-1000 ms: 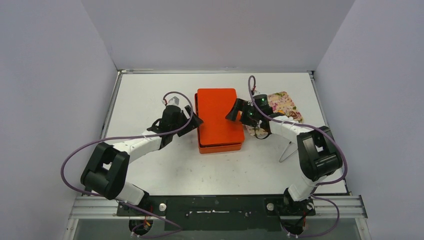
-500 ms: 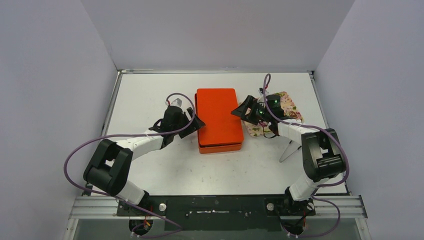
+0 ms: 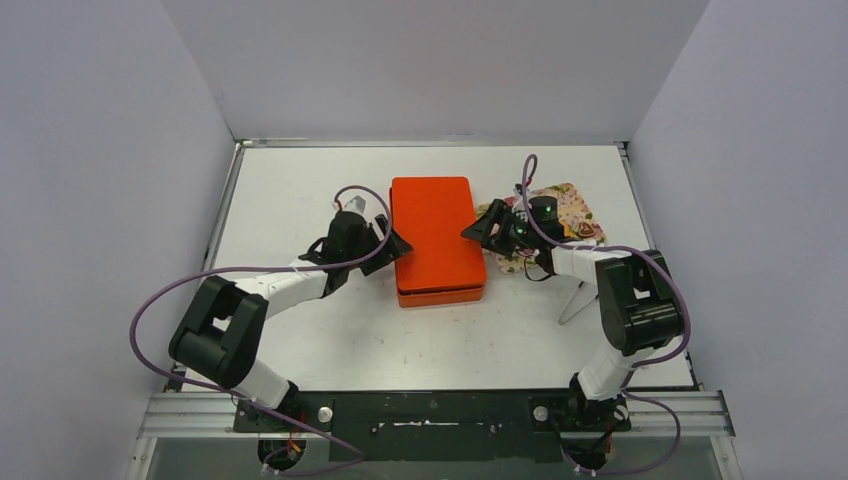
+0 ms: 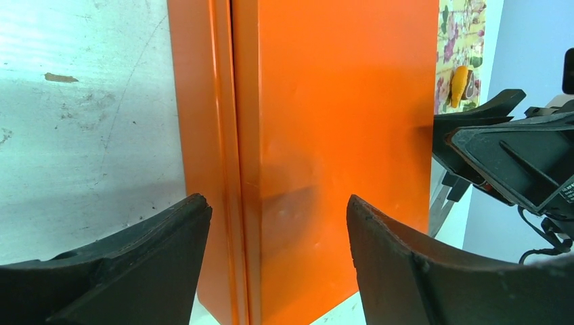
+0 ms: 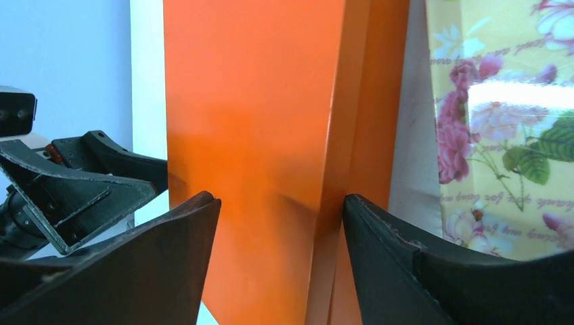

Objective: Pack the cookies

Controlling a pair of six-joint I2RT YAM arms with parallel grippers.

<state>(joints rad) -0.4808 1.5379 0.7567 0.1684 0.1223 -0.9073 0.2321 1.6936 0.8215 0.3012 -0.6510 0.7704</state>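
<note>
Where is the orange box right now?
In the top view the orange box sits mid-table between the left gripper and the right gripper, with the flowery tray on its right.

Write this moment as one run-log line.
left hand: astride left edge of orange box | right hand: astride its right edge | grip: unclear | floral tray: right of box

Both arms reach inward, left claw [image 3: 391,243] and right claw [image 3: 473,228] facing each other, jaws apart.

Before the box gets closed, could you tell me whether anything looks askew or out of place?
The orange lid looks slightly skewed on its base: in the right wrist view their edges diverge, so it seems not fully seated.
</note>
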